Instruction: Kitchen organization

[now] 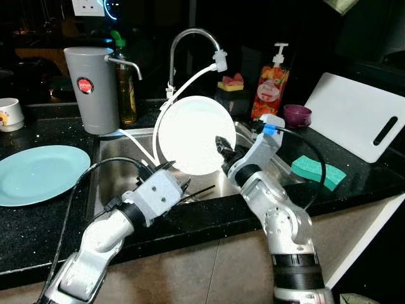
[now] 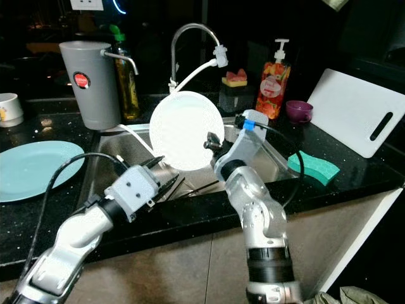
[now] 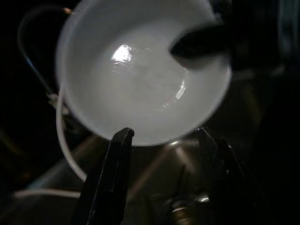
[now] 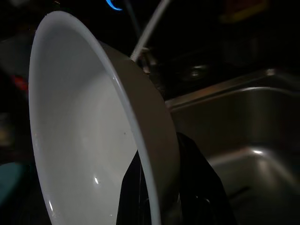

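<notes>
Over the sink (image 1: 120, 149), the right gripper (image 1: 223, 147) has its two black fingers (image 4: 197, 178) pinched on the rim of a white bowl (image 1: 193, 134), one finger on each face, and holds the bowl nearly on edge, its hollow side turned toward the robot. The left gripper (image 1: 180, 183) sits lower, at the near edge of the basin, its fingers (image 3: 115, 164) spread apart with nothing between them and aimed at the bowl's lower rim, still short of touching it. Down in the basin a few dark thin utensils (image 2: 196, 187) lie near the front wall; the wrist views are too dim to say what they are. Behind the bowl rises the faucet (image 1: 193, 38) with a white hose (image 1: 190, 82) hanging from its spout, close to the bowl's upper edge. On the left counter lies a light blue plate (image 1: 38, 172), with a grey jug (image 1: 93, 88) behind it; on the right are a green sponge (image 1: 318, 170), a soap bottle (image 1: 272, 85) and a white cutting board (image 1: 357, 114). The step in hand looks like lifting the white bowl out of the sink. To do it well, the pinch should stay deep on the rim, the bowl should clear the hose and spout before swinging sideways, and the open left gripper could steady the lower edge if the bowl begins to pivot.
</notes>
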